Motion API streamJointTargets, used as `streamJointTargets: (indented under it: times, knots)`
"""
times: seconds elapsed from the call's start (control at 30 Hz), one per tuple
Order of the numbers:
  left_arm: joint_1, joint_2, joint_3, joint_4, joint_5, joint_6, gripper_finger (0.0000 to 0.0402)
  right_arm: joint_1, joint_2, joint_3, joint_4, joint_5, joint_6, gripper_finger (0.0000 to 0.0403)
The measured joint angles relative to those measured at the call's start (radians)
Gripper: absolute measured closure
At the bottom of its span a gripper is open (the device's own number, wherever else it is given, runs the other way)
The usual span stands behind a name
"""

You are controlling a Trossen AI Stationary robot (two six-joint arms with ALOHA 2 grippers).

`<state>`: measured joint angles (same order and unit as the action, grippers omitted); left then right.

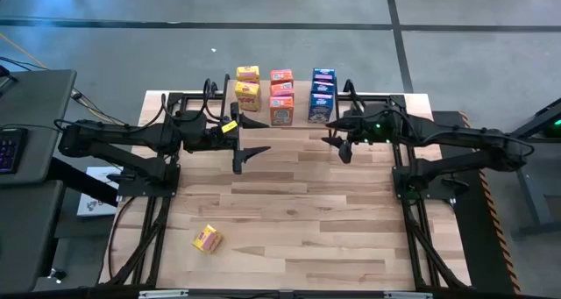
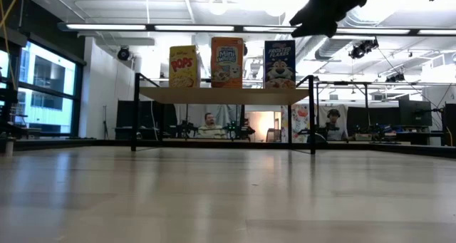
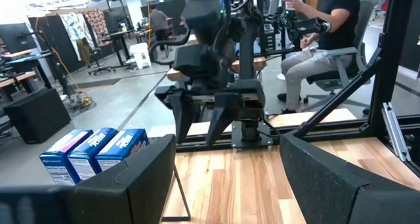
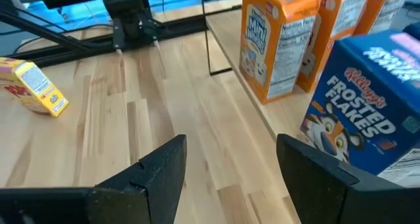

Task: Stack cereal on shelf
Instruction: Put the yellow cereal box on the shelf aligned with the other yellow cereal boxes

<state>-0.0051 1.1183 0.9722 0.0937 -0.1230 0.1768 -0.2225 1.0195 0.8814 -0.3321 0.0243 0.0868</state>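
Note:
The shelf stands at the table's far edge, its wood top on thin black legs. Upright on it stand rows of cereal boxes: yellow, orange and blue. One more yellow box lies flat on the table near the front left, also in the right wrist view. My left gripper hovers open in front of the shelf's left part, pointing level. My right gripper hovers open by the blue boxes, tipped slightly down. Neither has anything between its fingers.
The two arms face each other across the middle of the table, each in the other's wrist view. Bare wood tabletop stretches from the shelf to the near edge. People sit at desks in the room beyond the table.

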Motion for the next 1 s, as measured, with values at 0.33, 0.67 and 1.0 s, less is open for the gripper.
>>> streamJointTargets:
  times: [0.33, 0.67, 1.0]
  knots:
    - [0.000, 0.000, 0.000, 0.000, 0.000, 0.000, 0.0135, 0.069, -0.019, 0.000, -0.005, 0.078, -0.008, 0.0173]
    - [0.000, 0.000, 0.000, 0.011, 0.000, -0.007, 0.0135, 0.091, -0.019, 0.000, -0.027, 0.078, -0.020, 0.0173]
    - [-0.001, -0.012, 0.000, -0.036, -0.038, -0.280, 0.0135, 0.091, -0.044, 0.000, -0.093, 0.079, -0.044, 0.0173]
